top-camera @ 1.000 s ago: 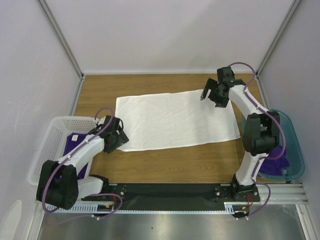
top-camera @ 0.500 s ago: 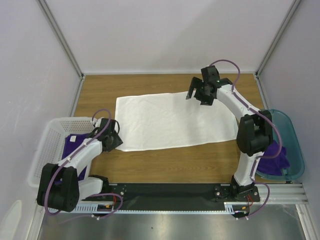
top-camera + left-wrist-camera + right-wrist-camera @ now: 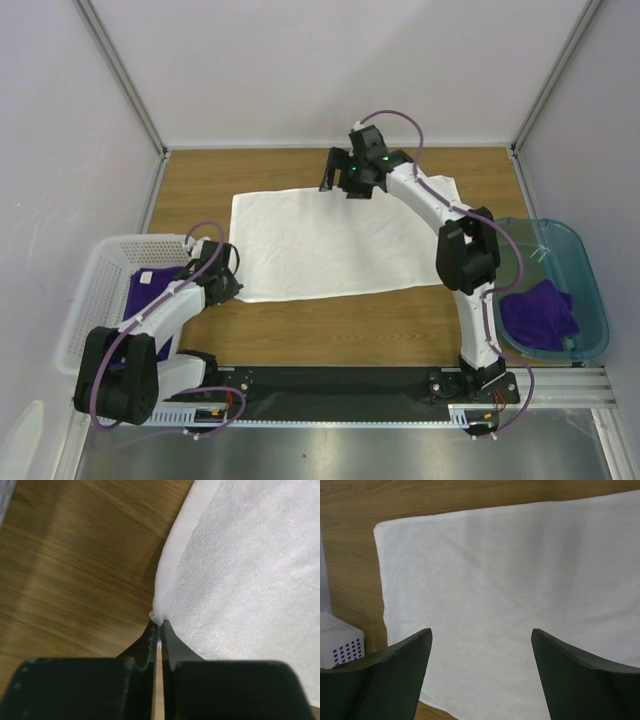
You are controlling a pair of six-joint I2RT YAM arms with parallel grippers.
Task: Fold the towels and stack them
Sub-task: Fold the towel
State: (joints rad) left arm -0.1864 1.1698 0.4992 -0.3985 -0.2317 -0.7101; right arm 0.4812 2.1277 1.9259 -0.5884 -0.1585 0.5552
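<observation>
White towel [image 3: 350, 240] spread flat on the wooden table [image 3: 330, 330], one layer as far as can be seen. Its near left corner lies in the left claw [image 3: 157, 625], whose fingers are pressed together on the hem. The claw's body is a dark blur at the bottom of the wrist view, and the cloth runs off the frame ahead and to the claw's right. The right claw [image 3: 335, 180] hangs above the towel's far edge with its fingers [image 3: 395, 665] wide apart and nothing between them; below it the cloth fills most of the wrist view. The right arm hides part of the towel's right side. Behind the left claw, a purple towel [image 3: 148, 290] sits in the white basket [image 3: 95, 280], half covered by the left arm. A second purple towel [image 3: 540, 315] lies crumpled in the teal bin [image 3: 580, 260], well apart from both claws.
</observation>
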